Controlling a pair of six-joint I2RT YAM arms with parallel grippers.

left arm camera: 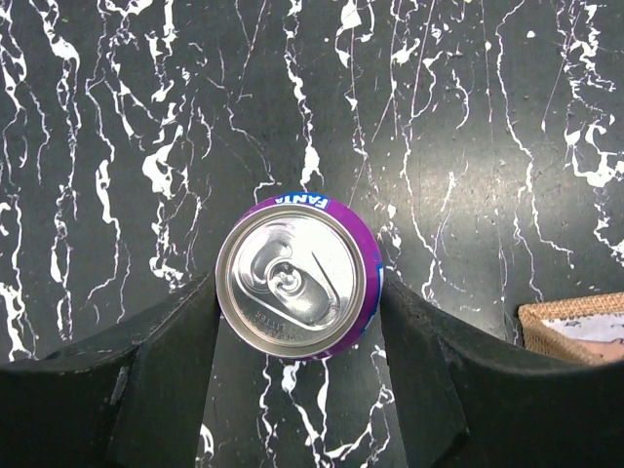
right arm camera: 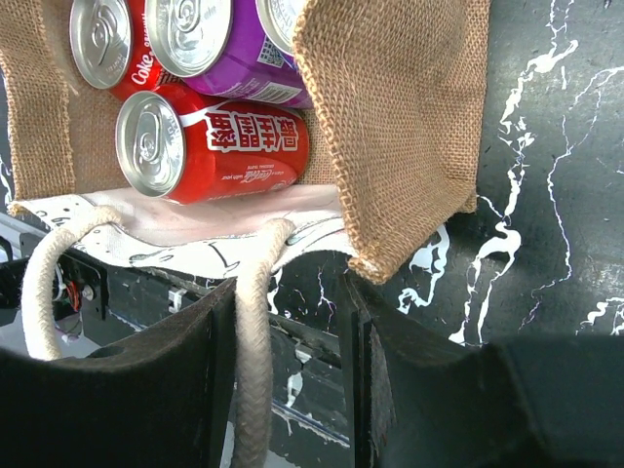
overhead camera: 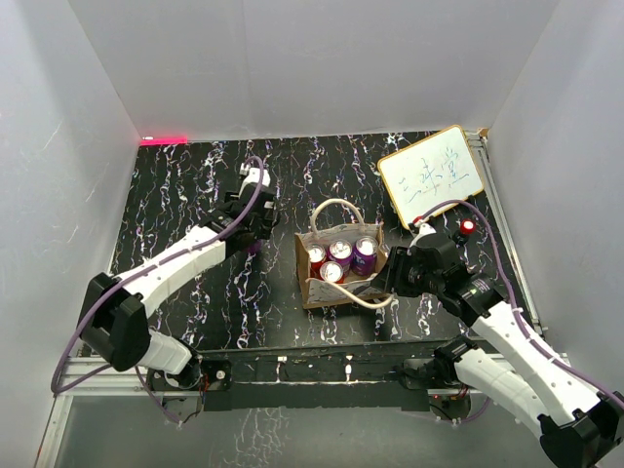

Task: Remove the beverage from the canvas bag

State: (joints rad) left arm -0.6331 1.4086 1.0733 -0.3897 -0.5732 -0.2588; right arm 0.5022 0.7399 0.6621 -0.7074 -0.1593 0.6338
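Note:
A purple Fanta can [left arm camera: 292,281] is held in the air above the black marbled table, left of the canvas bag [overhead camera: 304,269]. My left gripper [left arm camera: 297,292] is shut on it, a finger pressed to each side; from above the gripper [overhead camera: 255,234] covers most of it. The tan bag [right arm camera: 400,127] holds several cans: red ones [right arm camera: 210,141] and purple ones [right arm camera: 224,44]. My right gripper [right arm camera: 291,288] is open at the bag's near right corner [overhead camera: 388,278]. A cream handle [right arm camera: 255,331] hangs between its fingers, along the left one.
A white board with a yellow frame [overhead camera: 431,175] lies at the back right. The bag's corner [left arm camera: 575,327] shows at the right edge of the left wrist view. The table's near rail [overhead camera: 322,366] runs just below the bag. White walls enclose the table.

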